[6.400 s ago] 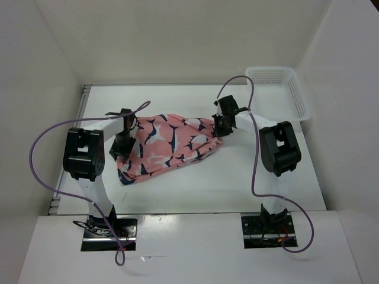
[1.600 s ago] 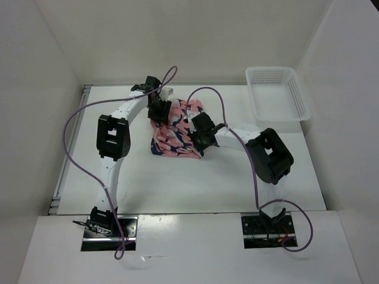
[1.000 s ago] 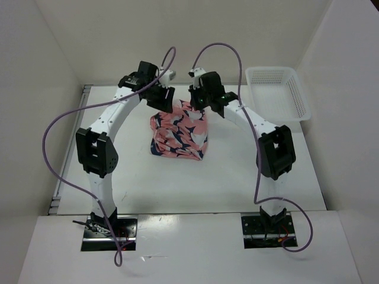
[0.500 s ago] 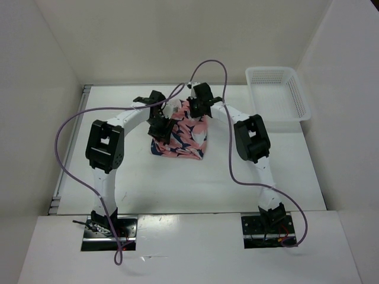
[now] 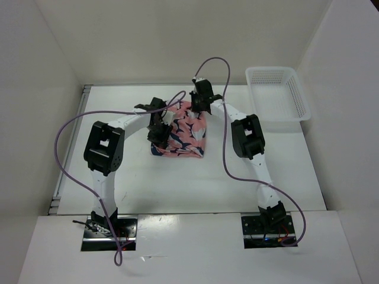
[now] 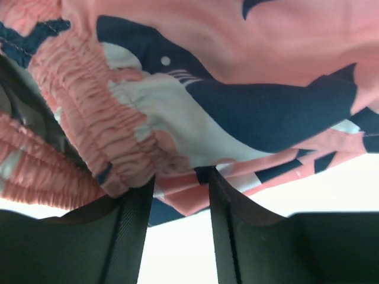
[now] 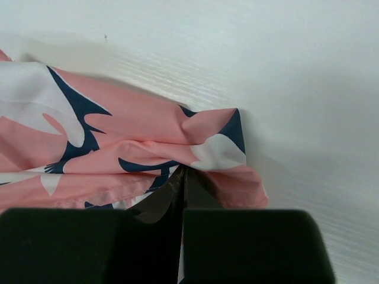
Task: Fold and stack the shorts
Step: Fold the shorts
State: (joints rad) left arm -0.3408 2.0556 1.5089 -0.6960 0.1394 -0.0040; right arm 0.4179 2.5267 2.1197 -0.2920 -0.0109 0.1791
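The right hand (image 7: 182,173) is pressed shut, its two fingers meeting edge to edge, and a corner of the shorts (image 7: 118,133) is nipped between the tips. From that corner the pink cloth with its navy and white print spreads away to the left of the wrist view in flat layers, lying on the white desk (image 7: 278,53). The left hand (image 6: 180,174) stands narrow, its fingers (image 6: 135,231) a small way apart. The gathered elastic waistband (image 6: 89,118) is bunched at the tips. The cloth drapes close over that camera, and a pale strip of desk shows beneath it.

Seen from above, the left hand sits at the left edge of the shorts and the right hand at their far right corner. The shorts lie as a folded, roughly square bundle in the middle of the desk, toward the back. Both arms arch in toward the bundle from the near edge, each trailing a purple cable (image 5: 214,58). A white mesh basket (image 5: 271,70) stands in the far right corner of the desk, well apart from the shorts
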